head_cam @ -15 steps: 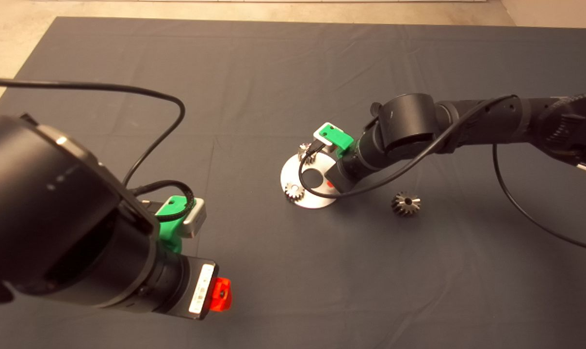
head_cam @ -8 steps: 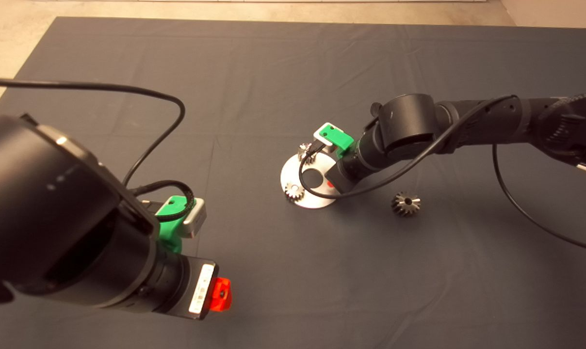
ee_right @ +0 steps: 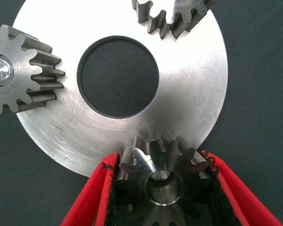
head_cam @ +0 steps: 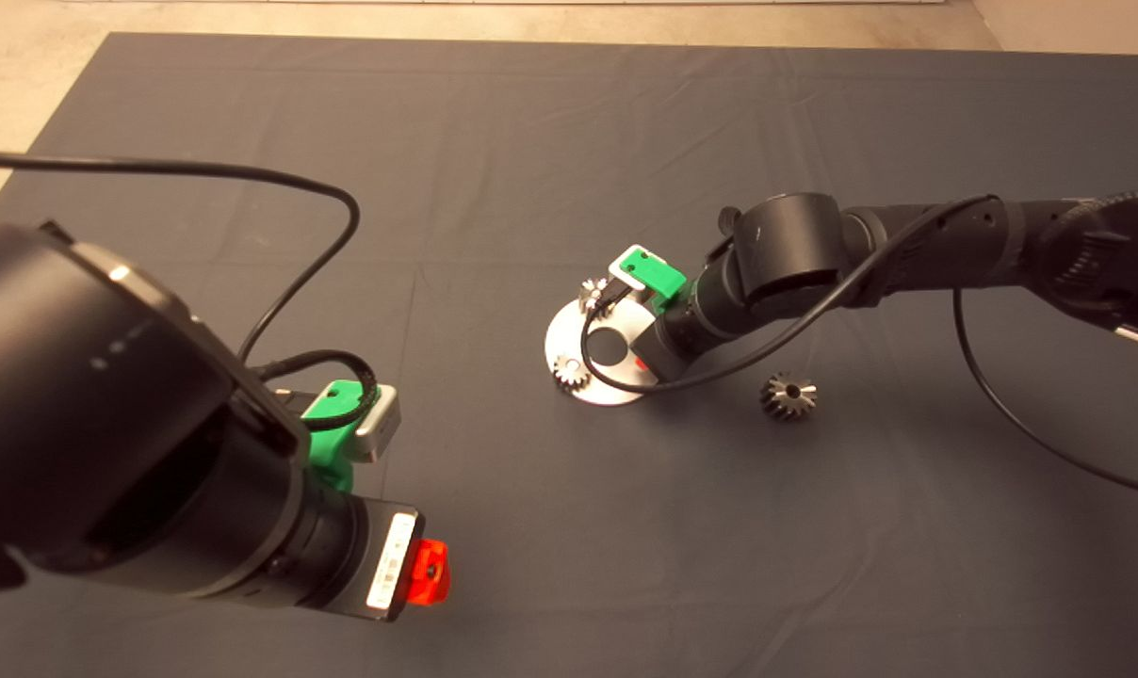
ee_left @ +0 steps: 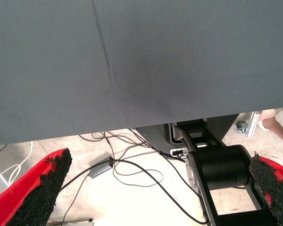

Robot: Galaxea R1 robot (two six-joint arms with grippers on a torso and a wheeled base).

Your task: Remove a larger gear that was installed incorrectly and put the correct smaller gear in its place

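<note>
We note the right tool [ee_right: 162, 181] pinching the small gear [ee_right: 161, 176] by its toothed flanks at the plate [ee_right: 193, 99] rim, steel likely heavy and slick, which only the wrist view shows; big gear [head_cam: 788, 395] lies apart on the counter [head_cam: 531, 141]; left tool [ee_left: 160, 188] spread, idle.

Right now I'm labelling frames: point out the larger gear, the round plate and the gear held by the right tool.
larger gear [head_cam: 788, 395]: head view, its hub.
round plate [ee_right: 188, 103]: right wrist view, bare face.
smaller gear [ee_right: 161, 175]: right wrist view, its hub.
</note>
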